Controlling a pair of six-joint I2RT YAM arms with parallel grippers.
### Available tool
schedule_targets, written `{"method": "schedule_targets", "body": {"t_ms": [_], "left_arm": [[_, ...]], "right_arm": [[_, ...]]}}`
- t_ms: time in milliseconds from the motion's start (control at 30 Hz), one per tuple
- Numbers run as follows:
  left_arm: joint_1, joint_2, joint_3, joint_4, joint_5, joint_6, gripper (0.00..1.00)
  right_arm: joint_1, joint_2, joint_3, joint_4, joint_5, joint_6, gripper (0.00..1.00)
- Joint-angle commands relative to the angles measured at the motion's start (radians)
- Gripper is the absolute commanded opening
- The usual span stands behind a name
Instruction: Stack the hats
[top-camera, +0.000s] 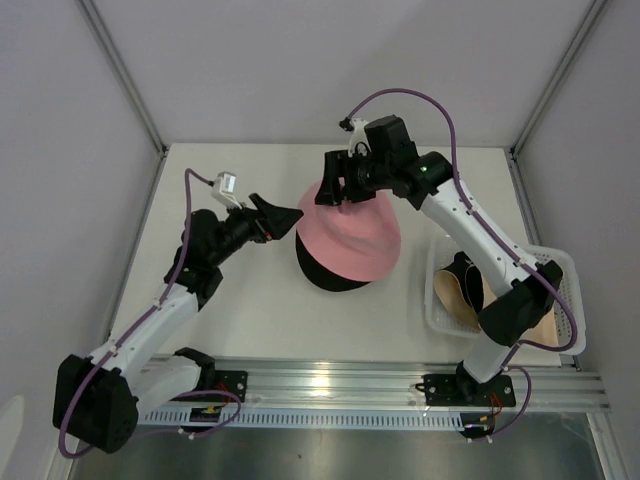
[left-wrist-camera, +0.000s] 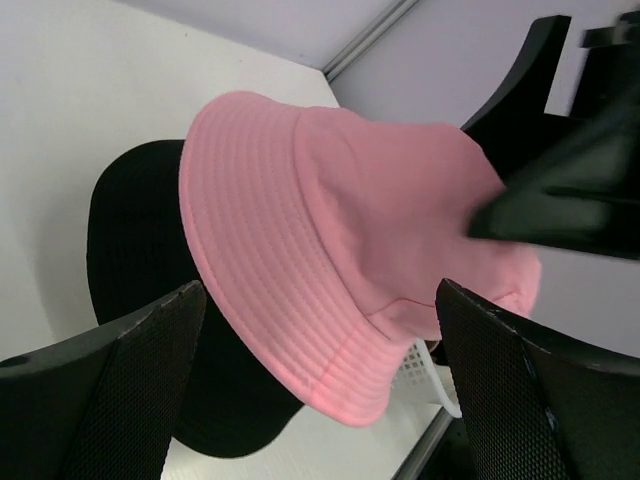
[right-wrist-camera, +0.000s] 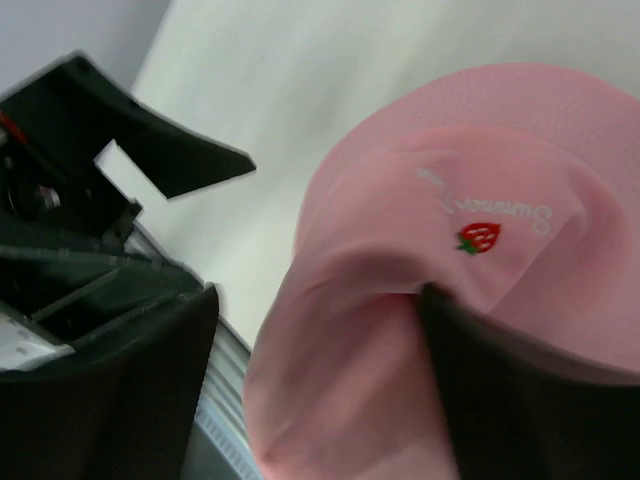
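A pink hat (top-camera: 352, 242) lies crown up on a black hat (top-camera: 322, 276) at the middle of the table. In the left wrist view the pink hat (left-wrist-camera: 330, 230) covers most of the black hat (left-wrist-camera: 140, 230). My right gripper (top-camera: 340, 196) hangs over the pink hat's far side with its jaws open. In the right wrist view the right gripper (right-wrist-camera: 318, 295) straddles a fold of the pink hat (right-wrist-camera: 450, 190), and one finger touches the crown near a small strawberry mark (right-wrist-camera: 478, 237). My left gripper (top-camera: 285, 213) stands open just left of the hats, holding nothing.
A white mesh basket (top-camera: 566, 272) stands at the right, with a beige hat (top-camera: 448, 296) and a dark hat (top-camera: 468, 274) inside it, partly hidden by the right arm. White walls close off the table's far and side edges.
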Motion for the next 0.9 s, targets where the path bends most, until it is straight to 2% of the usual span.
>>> {"method": "schedule_targets", "body": {"t_ms": [0,33,67,200,300,467,567,667,700,800,867], "left_arm": [[0.006,0.056,-0.009,0.148,0.02,-0.057,0.99],[0.006,0.084,-0.021,0.163,0.016,-0.084,0.99],[0.009,0.096,-0.029,0.185,0.015,-0.101,1.0],[0.014,0.161,-0.06,0.28,0.011,-0.221,0.99],[0.014,0.208,-0.093,0.405,0.037,-0.293,0.96],[0.014,0.28,-0.093,0.525,0.104,-0.364,0.92],[0.012,0.32,-0.086,0.55,0.123,-0.379,0.84],[0.012,0.346,-0.09,0.591,0.123,-0.407,0.61],[0.012,0.349,-0.092,0.608,0.117,-0.411,0.43],[0.014,0.333,-0.122,0.59,0.082,-0.414,0.01],[0.012,0.294,-0.144,0.562,0.042,-0.395,0.01]], "right_arm": [[0.005,0.003,0.098,-0.083,0.102,-0.051,0.92],[0.007,-0.003,0.108,-0.105,0.124,-0.057,0.98],[0.005,-0.014,0.115,-0.108,0.163,-0.063,0.99],[-0.005,-0.1,0.125,-0.096,0.274,-0.072,0.99],[-0.092,-0.175,0.078,-0.071,0.268,-0.022,1.0],[-0.306,-0.339,-0.237,0.104,0.142,0.092,0.99],[-0.338,-0.393,-0.354,0.142,0.167,0.115,0.99],[-0.364,-0.428,-0.446,0.19,0.187,0.159,0.99],[-0.382,-0.454,-0.527,0.214,0.188,0.176,0.99],[-0.428,-0.511,-0.696,0.335,0.184,0.277,1.0],[-0.438,-0.528,-0.758,0.42,0.171,0.316,0.99]]}}
